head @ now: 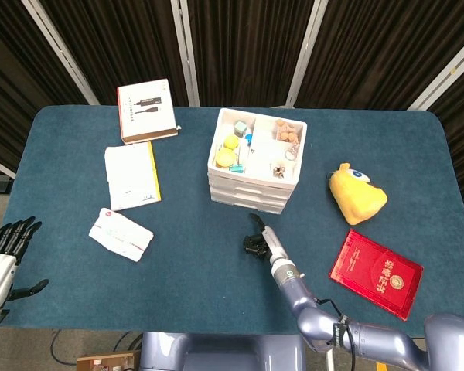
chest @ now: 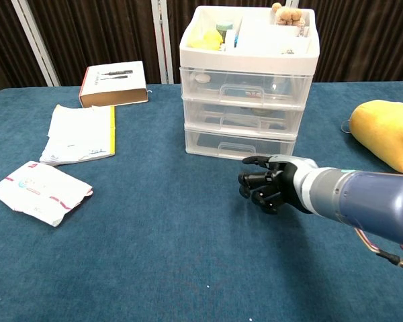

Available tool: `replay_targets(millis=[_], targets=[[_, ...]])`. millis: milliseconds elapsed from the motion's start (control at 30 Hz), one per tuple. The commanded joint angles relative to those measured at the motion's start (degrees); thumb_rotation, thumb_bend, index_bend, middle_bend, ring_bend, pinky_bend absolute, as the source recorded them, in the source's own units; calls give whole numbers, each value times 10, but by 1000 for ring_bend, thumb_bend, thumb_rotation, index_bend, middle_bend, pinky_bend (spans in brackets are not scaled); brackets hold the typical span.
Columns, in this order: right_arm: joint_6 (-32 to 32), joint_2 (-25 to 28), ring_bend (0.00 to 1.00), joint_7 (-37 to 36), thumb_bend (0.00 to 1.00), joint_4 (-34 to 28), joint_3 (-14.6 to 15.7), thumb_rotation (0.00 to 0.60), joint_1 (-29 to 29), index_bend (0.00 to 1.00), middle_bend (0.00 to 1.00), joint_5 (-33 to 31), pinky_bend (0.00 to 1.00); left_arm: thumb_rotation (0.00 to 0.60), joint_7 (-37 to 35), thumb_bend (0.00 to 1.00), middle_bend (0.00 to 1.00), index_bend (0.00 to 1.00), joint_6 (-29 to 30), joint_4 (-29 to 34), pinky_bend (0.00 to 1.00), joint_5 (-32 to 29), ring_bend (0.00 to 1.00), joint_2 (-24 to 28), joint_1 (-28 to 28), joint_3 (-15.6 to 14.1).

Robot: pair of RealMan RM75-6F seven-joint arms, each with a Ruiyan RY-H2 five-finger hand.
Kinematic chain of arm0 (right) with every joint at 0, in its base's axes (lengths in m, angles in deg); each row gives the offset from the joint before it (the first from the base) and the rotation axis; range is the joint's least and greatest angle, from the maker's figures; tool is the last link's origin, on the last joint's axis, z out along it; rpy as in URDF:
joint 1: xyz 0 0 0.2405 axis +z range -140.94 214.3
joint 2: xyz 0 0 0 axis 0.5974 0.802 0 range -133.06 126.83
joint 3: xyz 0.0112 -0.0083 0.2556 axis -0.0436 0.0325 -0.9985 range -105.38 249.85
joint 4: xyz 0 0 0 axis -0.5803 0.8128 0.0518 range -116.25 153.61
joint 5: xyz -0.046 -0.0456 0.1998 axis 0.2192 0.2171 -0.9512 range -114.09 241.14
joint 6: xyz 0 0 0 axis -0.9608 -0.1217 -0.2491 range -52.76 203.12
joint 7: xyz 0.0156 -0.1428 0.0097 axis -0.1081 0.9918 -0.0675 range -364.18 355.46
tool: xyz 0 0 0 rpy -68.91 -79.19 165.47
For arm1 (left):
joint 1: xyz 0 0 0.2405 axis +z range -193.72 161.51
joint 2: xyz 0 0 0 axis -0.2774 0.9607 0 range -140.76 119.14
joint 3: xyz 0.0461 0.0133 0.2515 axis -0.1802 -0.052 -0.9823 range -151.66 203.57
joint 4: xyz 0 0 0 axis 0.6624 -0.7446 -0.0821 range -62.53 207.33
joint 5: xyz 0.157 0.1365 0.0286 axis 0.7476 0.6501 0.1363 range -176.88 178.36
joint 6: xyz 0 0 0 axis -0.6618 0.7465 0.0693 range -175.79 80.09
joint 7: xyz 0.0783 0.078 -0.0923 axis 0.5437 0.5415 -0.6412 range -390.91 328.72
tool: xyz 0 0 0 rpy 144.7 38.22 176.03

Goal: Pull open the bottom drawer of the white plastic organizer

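Near the desk's [chest: 121,255] middle stands the white organizer [chest: 245,87], bottom drawer [chest: 238,145] closed; just before it hovers the right hand [chest: 267,188], fingers [chest: 252,180] curled, holding nothing

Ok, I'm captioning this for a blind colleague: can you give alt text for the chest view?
The right hand, fingers curled and empty, hovers just in front of the closed bottom drawer of the white plastic organizer on a blue table. A yellow plush toy lies at right, booklets at left.

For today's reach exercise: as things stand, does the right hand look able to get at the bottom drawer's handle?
Probably yes: the right hand hovers just before the bottom drawer, with only bare table between.
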Motion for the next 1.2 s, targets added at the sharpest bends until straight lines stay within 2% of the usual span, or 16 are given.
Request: replay_targets(millis=[33, 167, 867, 1200], targets=[[-8, -23, 804, -25, 727, 26, -23, 600, 8, 2, 765, -18, 880, 600, -2, 8, 0, 0, -1, 1, 0, -2, 0, 1, -1, 1], [-9, -47, 804, -58, 744, 40, -48, 600, 9, 50, 765, -36, 880, 600, -7, 8, 0, 0, -4, 3, 0, -4, 0, 3, -2, 0], [5, -90, 804, -94, 748, 91, -83, 600, 14, 54, 765, -28, 880, 600, -22, 8, 0, 0, -8, 7, 0, -5, 0, 8, -3, -2], [-21, -103, 804, -118, 769, 106, -118, 600, 21, 159, 765, -68, 880, 600, -21, 9, 0, 0, -12, 10, 0, -7, 0, 9, -4, -4]])
